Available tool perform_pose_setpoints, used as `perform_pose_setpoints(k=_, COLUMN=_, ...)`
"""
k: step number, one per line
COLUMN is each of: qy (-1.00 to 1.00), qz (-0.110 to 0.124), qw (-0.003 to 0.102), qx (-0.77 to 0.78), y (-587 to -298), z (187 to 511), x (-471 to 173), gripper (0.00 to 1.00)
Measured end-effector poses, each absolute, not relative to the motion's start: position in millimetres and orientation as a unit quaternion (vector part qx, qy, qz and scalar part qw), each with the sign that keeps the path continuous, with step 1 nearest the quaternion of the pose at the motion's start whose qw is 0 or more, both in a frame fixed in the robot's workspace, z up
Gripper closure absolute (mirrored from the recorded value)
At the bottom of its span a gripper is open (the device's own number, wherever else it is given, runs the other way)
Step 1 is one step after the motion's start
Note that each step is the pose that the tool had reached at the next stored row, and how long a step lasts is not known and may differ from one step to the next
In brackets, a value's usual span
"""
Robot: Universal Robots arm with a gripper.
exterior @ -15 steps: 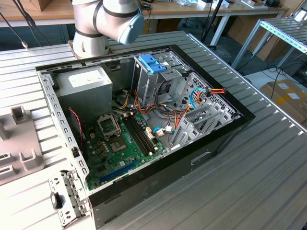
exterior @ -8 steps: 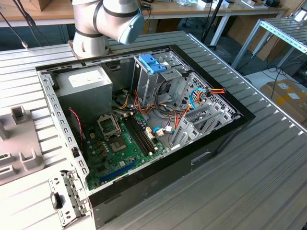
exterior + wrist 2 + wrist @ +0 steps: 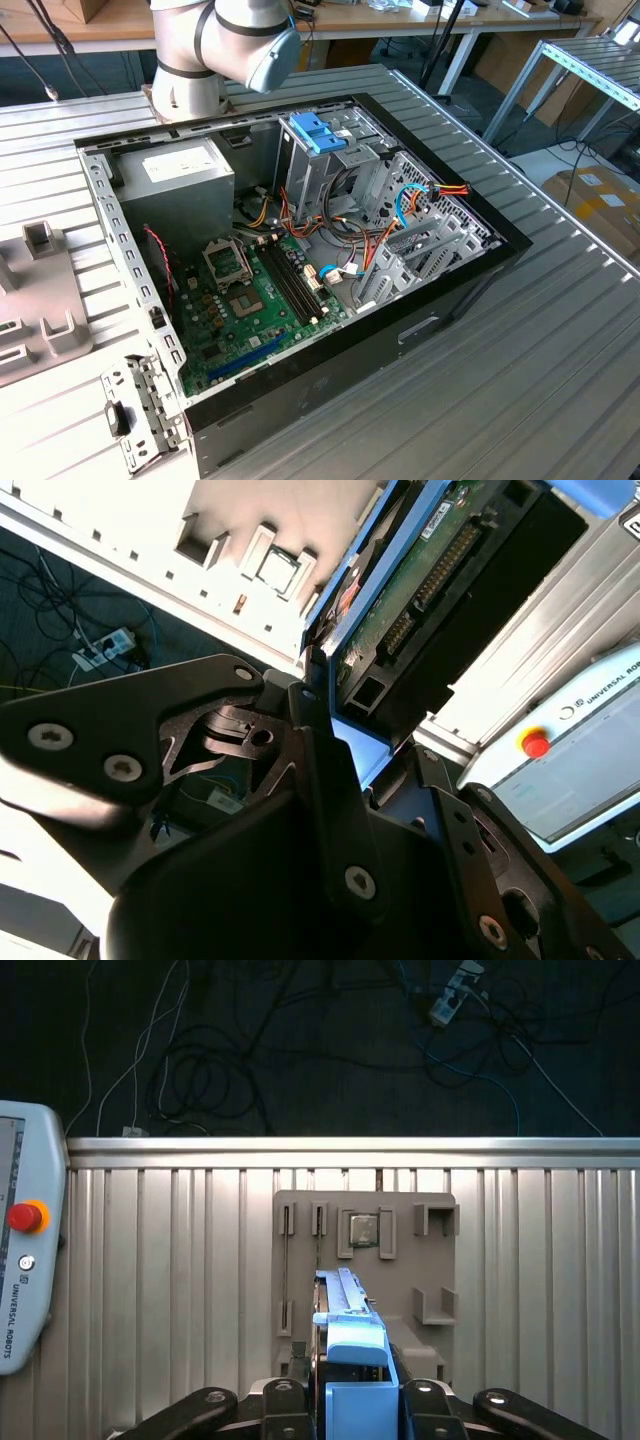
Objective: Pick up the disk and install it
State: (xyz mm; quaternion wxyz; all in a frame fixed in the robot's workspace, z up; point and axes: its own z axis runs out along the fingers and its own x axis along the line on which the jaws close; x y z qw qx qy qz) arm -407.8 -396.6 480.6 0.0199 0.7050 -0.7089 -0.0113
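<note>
In the first wrist view the disk (image 3: 345, 1310) stands edge-on: a dark drive in a light-blue carrier with a blue end tab. My gripper (image 3: 355, 1396) is shut on it, with a black finger (image 3: 283, 1400) pressed to each side. The disk hangs over a grey fixture plate (image 3: 400, 1255). In the second wrist view the disk (image 3: 430, 570) shows its green circuit board and blue frame, clamped in the gripper (image 3: 365, 725). The exterior view shows the open computer case (image 3: 300, 250) and the arm's base (image 3: 215, 50).
A small square chip (image 3: 362, 1230) sits in the fixture plate. A teach pendant (image 3: 25, 1280) lies on the ribbed metal table beside it. Past the table edge (image 3: 350, 1145) is dark floor with cables. In the case, a blue plastic part (image 3: 318, 130) tops the drive cage.
</note>
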Motion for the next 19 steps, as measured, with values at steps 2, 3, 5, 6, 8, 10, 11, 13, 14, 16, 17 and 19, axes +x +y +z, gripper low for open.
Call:
perform_pose_setpoints(k=2, qy=-0.709, qz=-0.011, qw=0.02, qx=0.705, y=-396.8, z=480.6, x=-407.5, gripper=0.63)
perform_pose_setpoints(k=3, qy=-0.709, qz=-0.011, qw=0.02, qx=0.705, y=-396.9, z=480.6, x=-407.3, gripper=0.63)
perform_pose_setpoints(k=5, qy=-0.709, qz=-0.011, qw=0.02, qx=0.705, y=-397.1, z=480.5, x=-407.0, gripper=0.63)
perform_pose_setpoints(k=6, qy=-0.709, qz=-0.011, qw=0.02, qx=0.705, y=-397.2, z=480.5, x=-406.8, gripper=0.63)
perform_pose_setpoints(k=8, qy=-0.709, qz=-0.011, qw=0.02, qx=0.705, y=-397.4, z=480.5, x=-406.4, gripper=0.63)
perform_pose_setpoints(k=10, qy=-0.709, qz=-0.011, qw=0.02, qx=0.705, y=-397.6, z=480.5, x=-406.1, gripper=0.63)
perform_pose_setpoints(k=11, qy=-0.709, qz=-0.011, qw=0.02, qx=0.705, y=-397.7, z=480.5, x=-405.9, gripper=0.63)
perform_pose_setpoints(k=13, qy=-0.709, qz=-0.011, qw=0.02, qx=0.705, y=-397.9, z=480.4, x=-405.6, gripper=0.63)
perform_pose_setpoints(k=14, qy=-0.709, qz=-0.011, qw=0.02, qx=0.705, y=-398.0, z=480.4, x=-405.4, gripper=0.63)
perform_pose_setpoints(k=16, qy=-0.709, qz=-0.011, qw=0.02, qx=0.705, y=-398.3, z=480.4, x=-404.8, gripper=0.63)
perform_pose_setpoints(k=17, qy=-0.709, qz=-0.011, qw=0.02, qx=0.705, y=-398.4, z=480.3, x=-404.4, gripper=0.63)
perform_pose_setpoints(k=19, qy=-0.709, qz=-0.011, qw=0.02, qx=0.705, y=-398.5, z=480.3, x=-403.8, gripper=0.63)
